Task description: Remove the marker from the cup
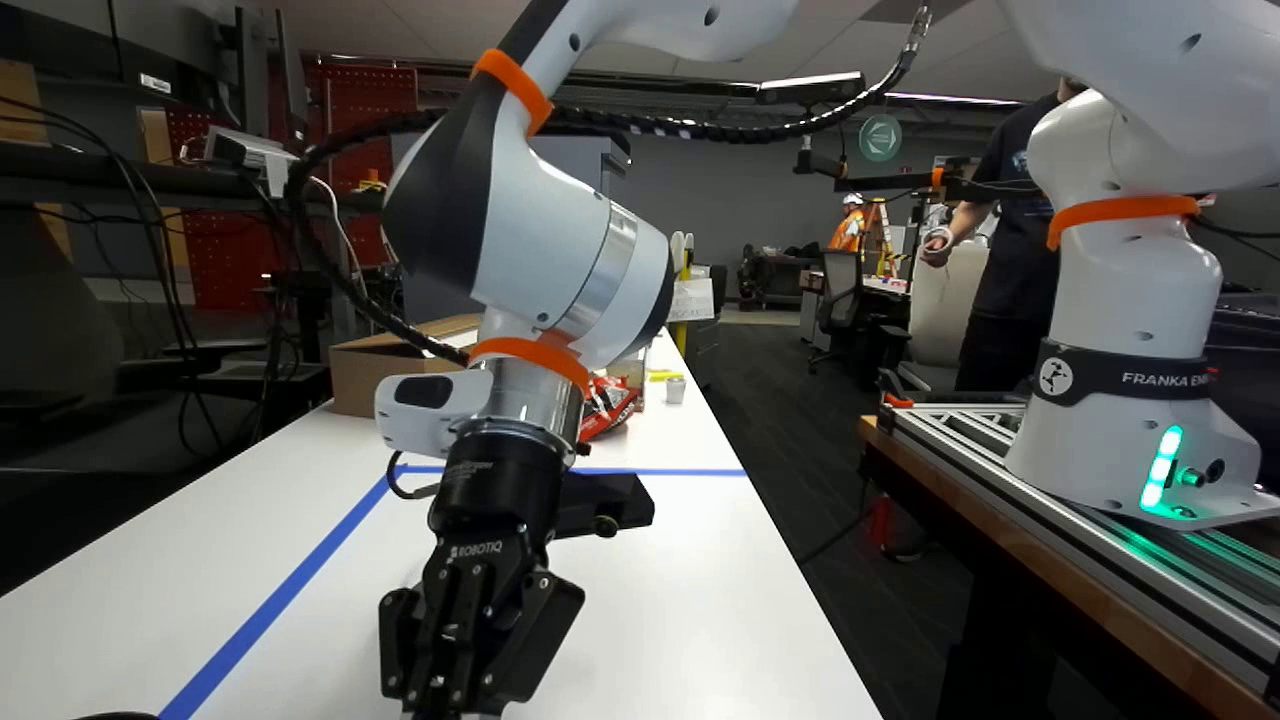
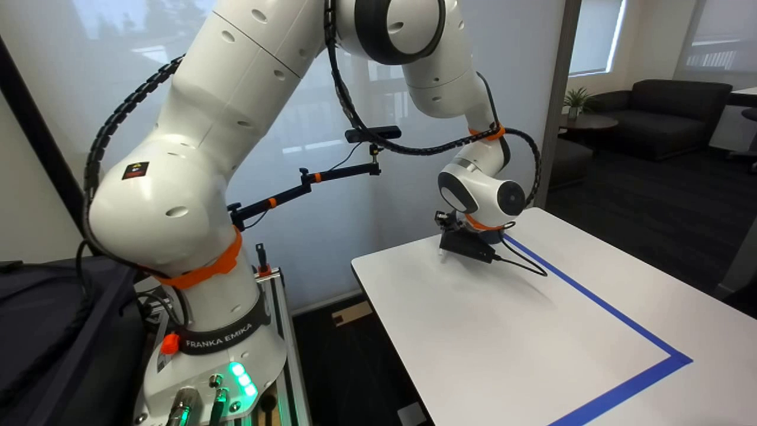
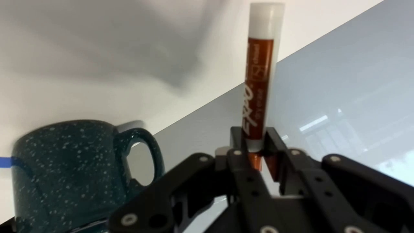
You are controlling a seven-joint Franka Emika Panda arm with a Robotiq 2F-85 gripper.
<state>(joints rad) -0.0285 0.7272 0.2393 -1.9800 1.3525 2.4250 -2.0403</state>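
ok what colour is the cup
The cup is dark teal with pale speckles, clearest in the wrist view.

cup (image 3: pixel 71 171): glossy | marker (image 3: pixel 258 87): smooth plastic | gripper (image 3: pixel 254 139): matt | desk (image 2: pixel 461 331): smooth | box (image 1: pixel 365 382) at desk's edge: looks like cardboard, partly hidden

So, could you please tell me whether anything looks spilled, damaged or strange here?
Nothing stands out: the gripper holds the marker clear of the mug, with no visible damage or spill. The mug's inside is hidden.

Cup (image 3: pixel 68 171) cut off by wrist view's bottom edge.
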